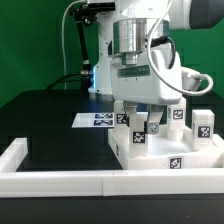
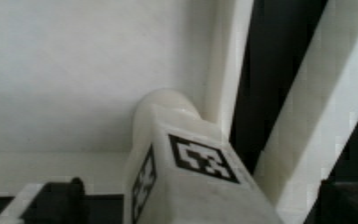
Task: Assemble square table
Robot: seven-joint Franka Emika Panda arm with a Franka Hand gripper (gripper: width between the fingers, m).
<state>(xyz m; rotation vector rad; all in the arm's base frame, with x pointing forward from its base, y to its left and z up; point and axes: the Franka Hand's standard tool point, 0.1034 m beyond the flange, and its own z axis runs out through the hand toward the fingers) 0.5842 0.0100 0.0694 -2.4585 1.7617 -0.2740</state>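
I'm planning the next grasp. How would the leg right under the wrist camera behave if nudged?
The leg looks like rigid, smooth plastic, so it would probably slide, not flex. It seems to stand upright on the tabletop, so a high push might tip it. Its rounded end may let the fingers slip.

Pretty clearly a robotics lab: I'm working over a black desk (image 1: 50, 125) fenced by a white rail (image 1: 90, 183), marker board (image 1: 98, 120) lying flat, green backdrop, cables behind me.
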